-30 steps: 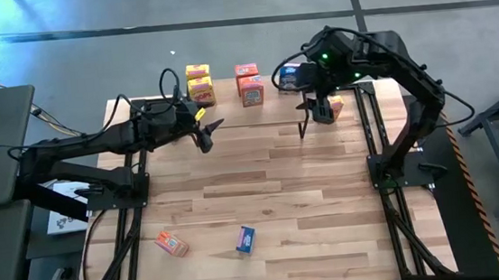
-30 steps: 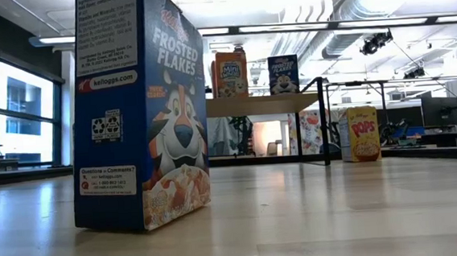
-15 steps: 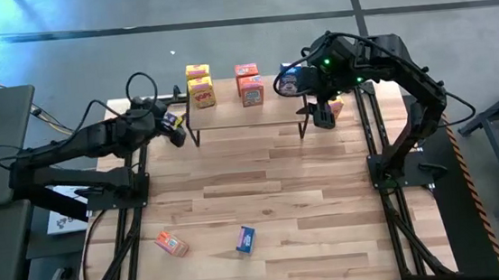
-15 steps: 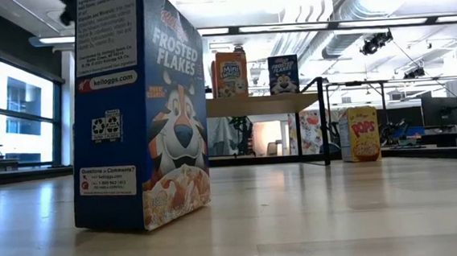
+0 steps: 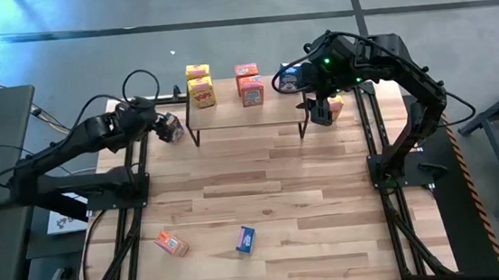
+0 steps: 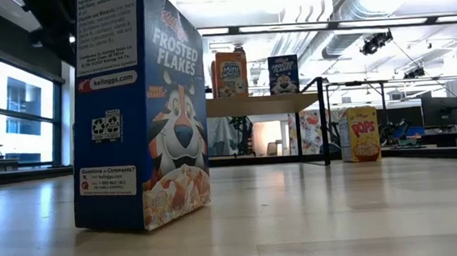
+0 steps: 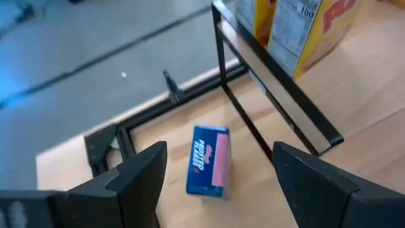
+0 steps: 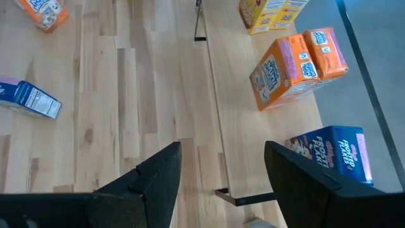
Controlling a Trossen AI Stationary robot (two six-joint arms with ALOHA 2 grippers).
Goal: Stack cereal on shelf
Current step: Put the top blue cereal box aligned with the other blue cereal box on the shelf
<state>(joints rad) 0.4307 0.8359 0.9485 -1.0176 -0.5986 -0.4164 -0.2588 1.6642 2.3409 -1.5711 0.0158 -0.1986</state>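
While the shelf (image 5: 245,113) is hugging the table's (image 5: 265,211) far edge, the middle is sitting wide open. Low view: Frosted Flakes box (image 6: 138,110) is looming. Left claw (image 7: 218,174) is hanging released over a blue box (image 7: 209,161); right claw (image 8: 221,171) is gaping, empty.

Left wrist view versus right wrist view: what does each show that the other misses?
Only the left wrist view shows a blue box standing upright on the table beside the shelf leg, ahead of the open left gripper.

Only the right wrist view shows two orange boxes and a blue Frosted Flakes box on the shelf. It also shows a loose orange box and a loose blue box on the open table, beyond the open right gripper.

Both views show the shelf and its yellow boxes.
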